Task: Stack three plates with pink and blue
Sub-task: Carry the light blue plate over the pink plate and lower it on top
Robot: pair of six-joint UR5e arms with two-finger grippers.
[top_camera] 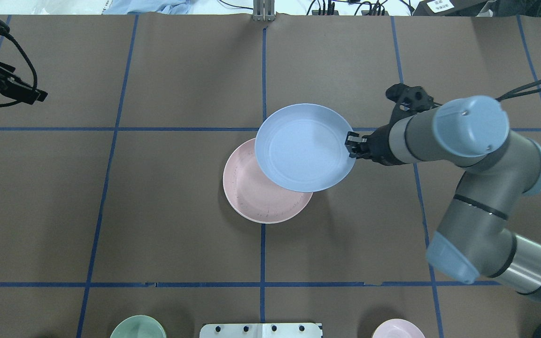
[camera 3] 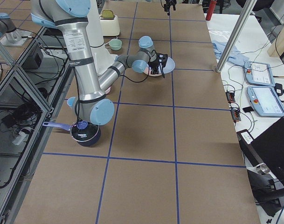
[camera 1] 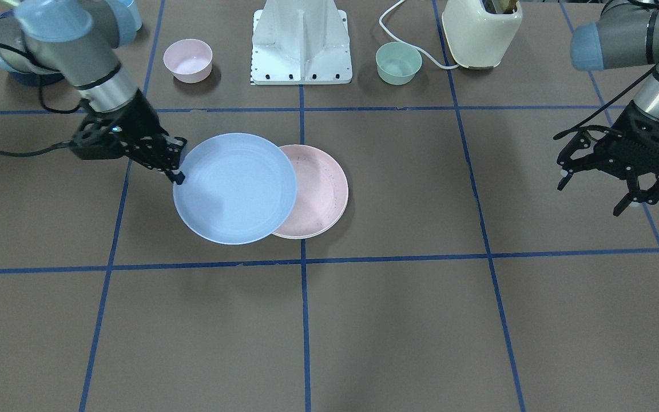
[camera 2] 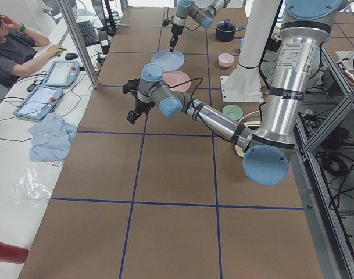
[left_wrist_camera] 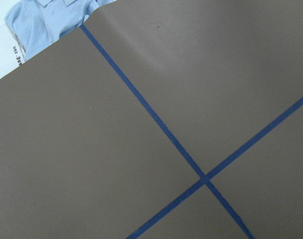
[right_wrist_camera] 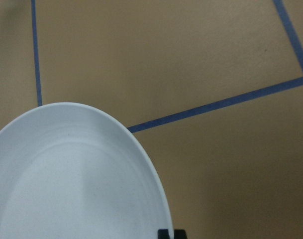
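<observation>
While the blue plate (top_camera: 304,147) hangs from the right pincer (top_camera: 352,144), it covers only part of the pink plate (top_camera: 256,199). In the overhead view it sits toward the pink one's 1 o'clock, so a crescent of pink shows from 6 to 10 o'clock. The pincer is shut on the blue rim at that plate's 3 o'clock, with the gripper pointing steeply down. A pinch at the edge suits a shallow plate, which offers nothing else to take, and it leaves the underside free to settle onto the one below. Blue looks larger than pink though the two should match, so I judge it is held clear of the pink plate rather than resting on it.

No cream plate shows by itself. A paler band (camera 1: 305,235) along the pink rim in the front view may be it lying beneath, but I cannot tell.

Blue needs to go toward 7 o'clock before release; let go now, it would likely land askew on the pink rim.

The left pincer (camera 1: 591,196) hangs wide open and empty, well apart at 9 o'clock, out of the way above the bench (camera 1: 398,320).
</observation>
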